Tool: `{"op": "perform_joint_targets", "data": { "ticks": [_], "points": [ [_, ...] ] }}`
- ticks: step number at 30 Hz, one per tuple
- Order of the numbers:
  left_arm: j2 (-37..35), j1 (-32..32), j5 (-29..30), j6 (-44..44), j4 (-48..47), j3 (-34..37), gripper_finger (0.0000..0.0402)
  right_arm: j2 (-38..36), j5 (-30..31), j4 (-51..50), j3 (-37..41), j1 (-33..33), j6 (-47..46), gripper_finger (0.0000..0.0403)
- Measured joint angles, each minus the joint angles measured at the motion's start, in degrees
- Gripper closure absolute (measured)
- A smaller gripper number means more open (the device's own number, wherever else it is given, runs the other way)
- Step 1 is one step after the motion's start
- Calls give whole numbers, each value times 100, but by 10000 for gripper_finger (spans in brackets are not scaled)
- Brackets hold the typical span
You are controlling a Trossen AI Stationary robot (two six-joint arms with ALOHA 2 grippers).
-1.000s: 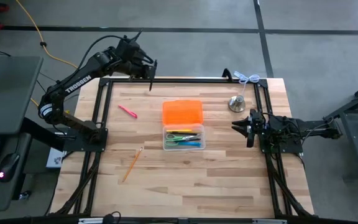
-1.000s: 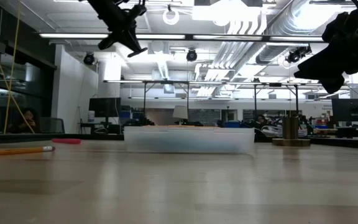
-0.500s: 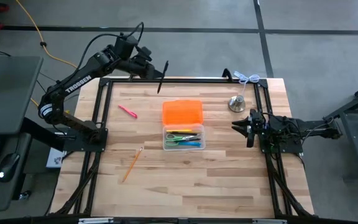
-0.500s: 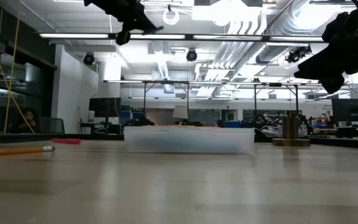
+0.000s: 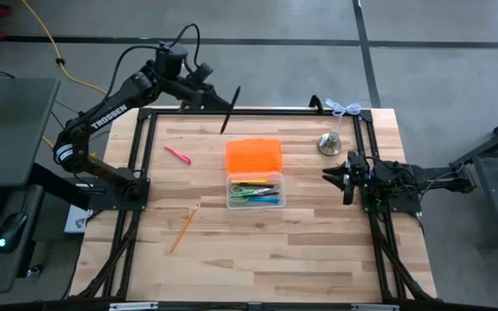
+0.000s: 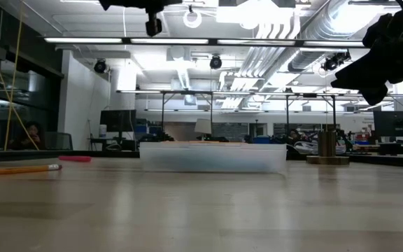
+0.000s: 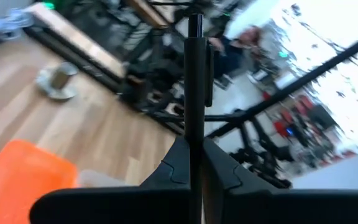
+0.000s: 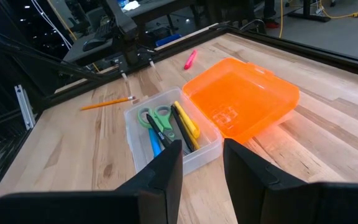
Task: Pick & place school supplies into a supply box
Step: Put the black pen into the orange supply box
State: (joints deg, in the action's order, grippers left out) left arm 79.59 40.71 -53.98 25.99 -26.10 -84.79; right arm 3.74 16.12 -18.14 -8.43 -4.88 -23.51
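Observation:
My left gripper (image 5: 217, 99) (image 7: 195, 163) hangs high above the table's far left corner, shut on a black pen (image 5: 230, 111) (image 7: 195, 74). The supply box (image 5: 254, 192) (image 8: 166, 140) lies mid-table with its orange lid (image 5: 253, 156) (image 8: 241, 102) open toward the far edge. Green scissors (image 8: 154, 118) and yellow, blue and black pens lie inside. A pink pen (image 5: 177, 155) and a pencil (image 5: 183, 228) lie flat on the table's left half. My right gripper (image 5: 328, 173) (image 8: 201, 171) waits open at the right, holding nothing. My left gripper pinches the black pen's shaft (image 7: 195, 127) between its two fingers (image 7: 174, 169). They come roughly level from the table's left and lie across the pen. The pen is lifted clear and slants, one end toward the far edge, the other toward the box.
A silver bell-shaped object (image 5: 329, 142) stands at the far right beside a white cord (image 5: 344, 109). A black frame (image 5: 258, 111) runs along the table's far edge and sides. Bare wood lies near the front edge.
My left gripper has risen a little and turned at the wrist, staying shut on the black pen. The pen has swung from pointing nearly straight down to a long slant over the table's far edge.

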Motion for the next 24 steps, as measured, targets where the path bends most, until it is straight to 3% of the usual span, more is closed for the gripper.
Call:
{"op": "perform_joint_targets", "data": {
  "ticks": [10, 24],
  "points": [
    [0, -29, -1062, 211, 883, 0, 362, 1, 0, -1, 0, -1, 0, 308],
    [0, -739, -1536, 713, 2239, 2, 362, 1, 0, -1, 0, 1, 0, 308]
  ]
}}
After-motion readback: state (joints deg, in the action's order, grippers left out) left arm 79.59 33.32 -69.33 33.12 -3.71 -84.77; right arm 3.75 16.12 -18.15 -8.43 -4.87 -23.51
